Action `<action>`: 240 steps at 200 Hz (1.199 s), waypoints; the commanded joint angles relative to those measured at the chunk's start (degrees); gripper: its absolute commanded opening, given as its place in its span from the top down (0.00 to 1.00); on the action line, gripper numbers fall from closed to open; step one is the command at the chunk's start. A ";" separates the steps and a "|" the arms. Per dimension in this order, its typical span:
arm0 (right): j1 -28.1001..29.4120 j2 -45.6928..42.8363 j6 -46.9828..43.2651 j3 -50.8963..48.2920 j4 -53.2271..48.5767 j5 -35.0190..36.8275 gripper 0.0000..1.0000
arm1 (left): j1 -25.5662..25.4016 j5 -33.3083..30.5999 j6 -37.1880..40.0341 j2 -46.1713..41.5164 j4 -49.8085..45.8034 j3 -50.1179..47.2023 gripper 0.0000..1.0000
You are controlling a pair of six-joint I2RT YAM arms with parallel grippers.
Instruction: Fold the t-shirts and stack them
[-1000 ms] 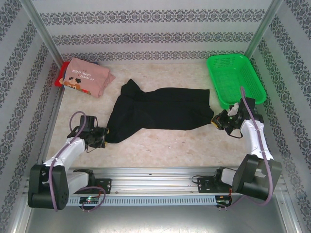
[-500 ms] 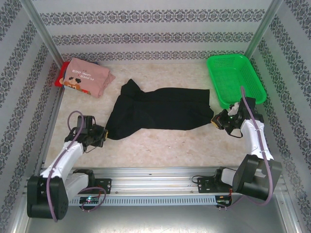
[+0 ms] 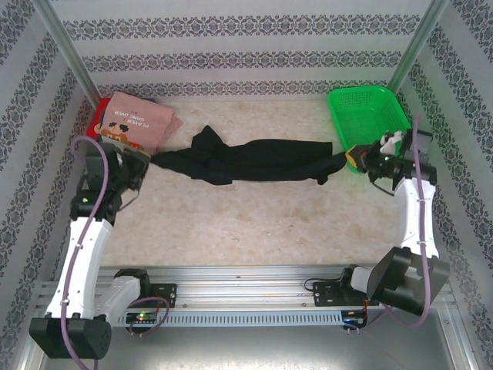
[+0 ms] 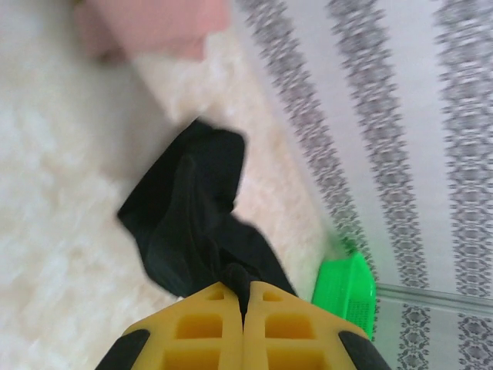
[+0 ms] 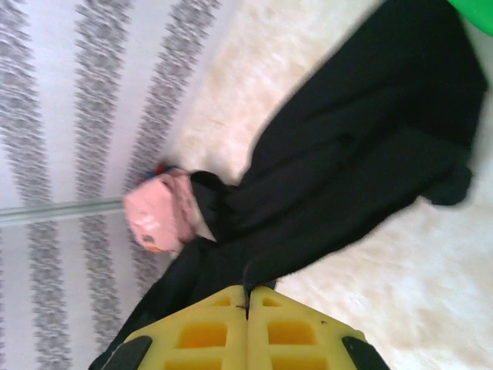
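**A:** Where's the black shirt (image 3: 258, 160)?

**B:** Across the middle of the top view, drawn out into a long bunched band running left to right. Each end is in a gripper.

**A:** Left gripper (image 3: 148, 158)?

**B:** At the left of the frame, just below the pink shirt (image 3: 137, 121). Its wrist view shows the yellow jaws pressed together, with black cloth coming out of the seam between them. So it's clamped on the shirt's left end.

**A:** And the right gripper (image 3: 348, 157)?

**B:** At the right, just beside the lower left corner of the basket (image 3: 370, 116). Its jaws are closed too, pinching the other end of the black shirt. From that wrist view the cloth runs away toward the upper right.

**A:** Does the middle rest on the table (image 3: 254, 223)?

**B:** I can't tell.

**A:** The other shirts?

**B:** The pink one lies folded in the upper left corner, print up. The red shirt (image 3: 98, 116) lies under it, with an edge showing at its left side.
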 commanded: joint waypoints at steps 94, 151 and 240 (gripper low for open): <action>-3.68 6.88 30.10 45.20 21.36 -9.33 1.00 | 4.29 4.23 21.68 22.85 7.78 55.87 1.00; -4.87 7.94 37.96 61.19 25.55 -13.99 1.00 | 4.94 6.93 27.70 32.46 9.31 82.51 1.00; -3.96 5.67 30.45 49.19 20.05 -12.25 1.00 | 7.19 15.22 22.20 43.30 14.51 85.52 1.00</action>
